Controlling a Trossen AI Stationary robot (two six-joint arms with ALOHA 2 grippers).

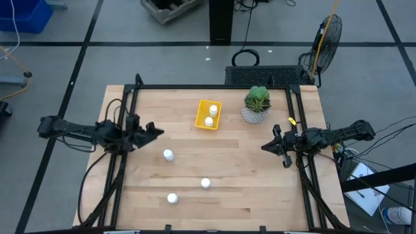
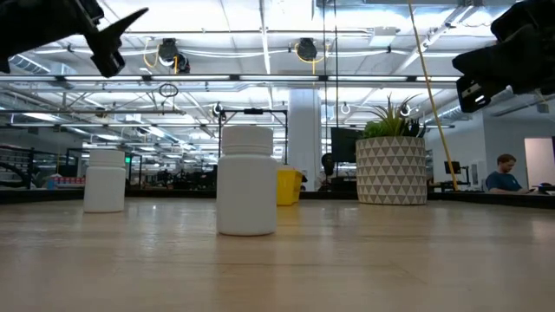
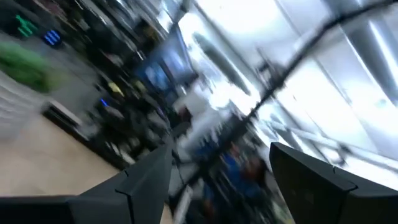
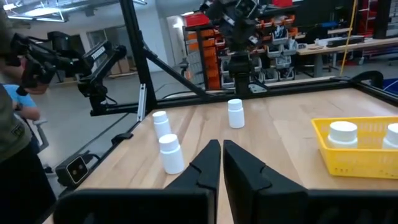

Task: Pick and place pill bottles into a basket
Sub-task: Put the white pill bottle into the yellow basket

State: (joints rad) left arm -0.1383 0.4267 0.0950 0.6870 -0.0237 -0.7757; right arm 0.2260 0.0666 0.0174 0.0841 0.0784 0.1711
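Three small white pill bottles stand upright on their bases on the wooden table (image 1: 168, 155) (image 1: 205, 183) (image 1: 172, 198); they also show in the right wrist view (image 4: 236, 113) (image 4: 161, 124) (image 4: 171, 153). Two more bottles (image 1: 213, 109) (image 1: 208, 121) stand inside the yellow tray (image 1: 200, 119), which rests flat toward the table's far middle. My left gripper (image 1: 156, 132) is open and empty above the table's left side, beyond the nearest bottle. My right gripper (image 1: 265, 147) is shut and empty above the table's right side, pointing at the table's middle.
A white patterned pot with a green plant (image 1: 257, 104) stands just right of the tray. A black frame (image 1: 214, 86) runs along the table's far, left and right edges. A person (image 4: 15, 143) stands beyond the table's near left corner. Bare wood lies between the grippers.
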